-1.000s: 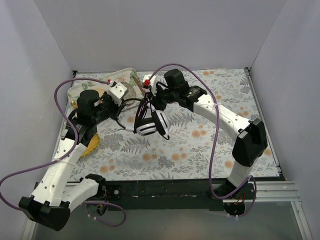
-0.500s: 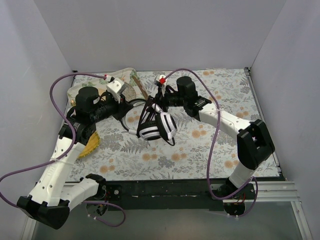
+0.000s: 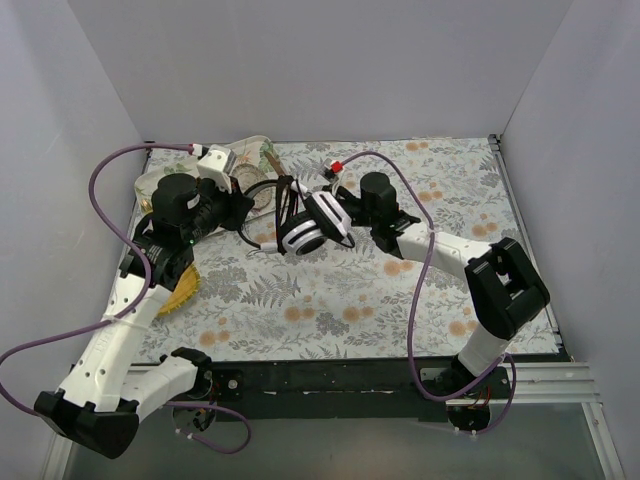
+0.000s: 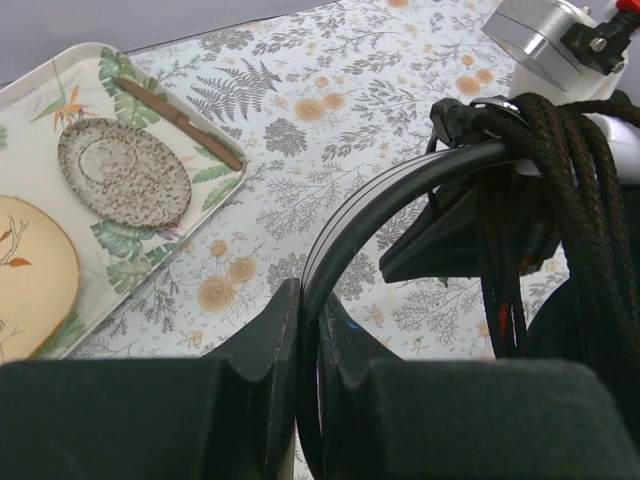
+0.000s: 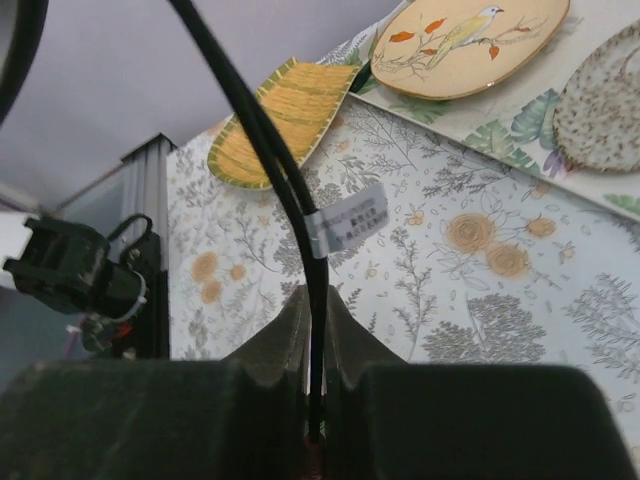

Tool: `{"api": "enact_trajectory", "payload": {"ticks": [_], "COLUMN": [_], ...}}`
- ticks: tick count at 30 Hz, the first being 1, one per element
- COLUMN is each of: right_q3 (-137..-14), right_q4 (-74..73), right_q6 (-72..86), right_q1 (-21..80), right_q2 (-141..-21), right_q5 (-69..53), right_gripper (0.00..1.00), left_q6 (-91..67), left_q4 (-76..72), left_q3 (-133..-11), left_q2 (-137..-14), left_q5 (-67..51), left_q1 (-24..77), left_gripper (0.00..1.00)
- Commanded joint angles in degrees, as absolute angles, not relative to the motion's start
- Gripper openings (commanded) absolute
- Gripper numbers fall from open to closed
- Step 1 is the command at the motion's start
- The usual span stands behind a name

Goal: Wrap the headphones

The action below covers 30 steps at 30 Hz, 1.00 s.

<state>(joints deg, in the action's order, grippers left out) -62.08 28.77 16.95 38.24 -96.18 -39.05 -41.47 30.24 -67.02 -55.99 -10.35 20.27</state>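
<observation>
Pinching the thin curved headband between its two fingers, the left gripper is pressed together on the one pair of headphones. The band arcs up and away from its fingertips to the right. The two white-and-black ear cups sit side by side between the two grippers, lifted off the floral cloth. Right of the left gripper's fingers, the black cable hangs in several coils over the band; I cannot count the loops exactly.

The right gripper is pressed shut on two strands of that cable, which rise straight from its fingertips. One white label is wrapped on the strands just above the fingers.

Ahead and left of the left gripper lies one tray. It holds one speckled plate, one brown stick and one bird plate. One yellow leaf-shaped dish lies beyond the right gripper's fingers, beside the tray.
</observation>
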Motion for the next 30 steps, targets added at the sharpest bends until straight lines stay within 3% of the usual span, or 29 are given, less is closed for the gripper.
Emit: {"api": "enact_trajectory", "payload": {"ticks": [1, 11, 21, 30], "right_q3": [-59.9, -50.0, -48.7, -47.0], "right_q4": [39.0, 50.5, 52.9, 62.2], "right_q6": [30.9, 53.8, 67.4, 77.6], "right_q1": [38.1, 42.7, 43.8, 40.5], "right_q2": [-96.7, -102.1, -111.1, -118.7], "right_q5": [-35.0, -19.7, -16.2, -17.5], "right_gripper": [0.03, 0.01, 0.01, 0.11], "left_q6": [-51.5, -73.7, -75.9, -70.5], "left_q4": [22.8, 21.8, 12.1, 2.9], "left_q3": [-65.7, -57.1, -55.6, -59.1], "left_q2": [-54.1, -60.3, -76.4, -91.5], "left_q5": [-3.5, 7.7, 13.5, 19.5], "left_q1": [19.7, 14.9, 15.6, 17.7], "left_gripper": [0.0, 0.0, 0.0, 0.0]}}
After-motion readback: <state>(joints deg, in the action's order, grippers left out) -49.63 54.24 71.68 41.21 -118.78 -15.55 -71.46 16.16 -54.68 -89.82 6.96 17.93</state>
